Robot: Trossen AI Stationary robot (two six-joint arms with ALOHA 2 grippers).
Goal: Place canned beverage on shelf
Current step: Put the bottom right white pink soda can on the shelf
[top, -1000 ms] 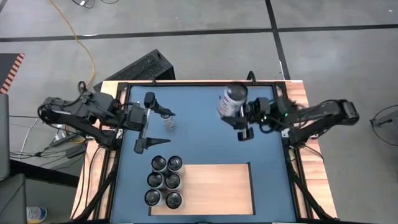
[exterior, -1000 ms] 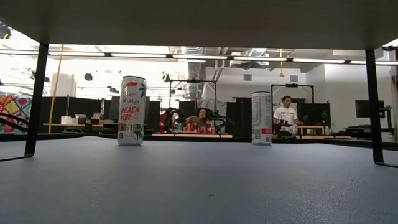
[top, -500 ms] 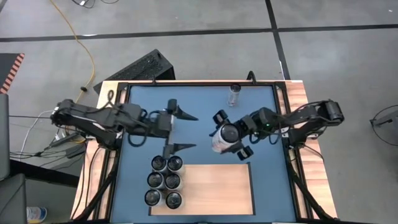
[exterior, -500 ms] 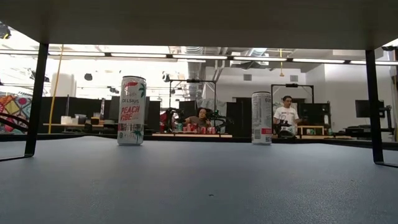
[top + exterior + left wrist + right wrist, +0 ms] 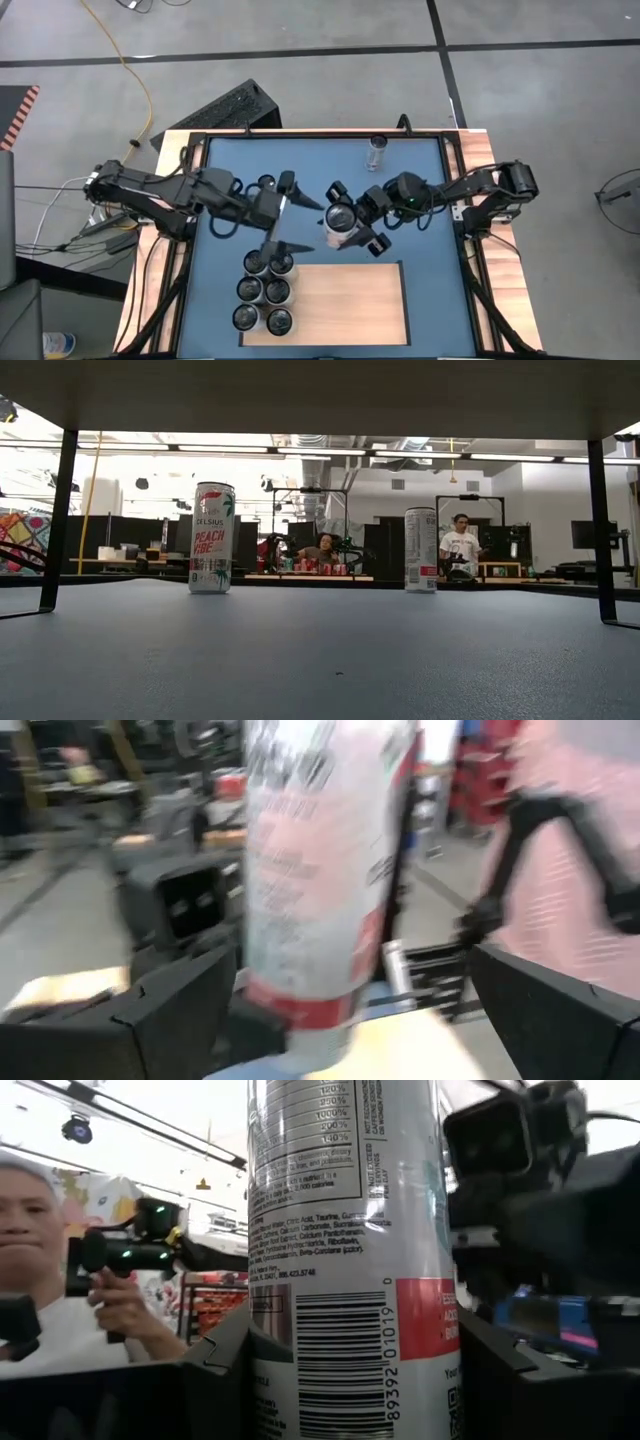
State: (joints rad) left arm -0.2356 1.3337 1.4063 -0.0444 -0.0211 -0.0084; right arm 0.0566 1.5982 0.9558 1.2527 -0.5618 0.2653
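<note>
Can point(image 5: 340, 222): upright, clenched in my right gripper point(image 5: 352, 222) above the blue table point(image 5: 420, 280), just short of the shelf point(image 5: 350, 300). My left gripper point(image 5: 285, 212): spread wide, empty, alongside. Handling: keep vertical; lower onto bare wood beside the six shelved cans point(image 5: 262, 292).

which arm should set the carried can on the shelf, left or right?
Right. The right gripper already clamps the can, just beyond the bare part of the wooden shelf. The left gripper is open beside it, holding nothing, so using it would probably need a handover.
</note>
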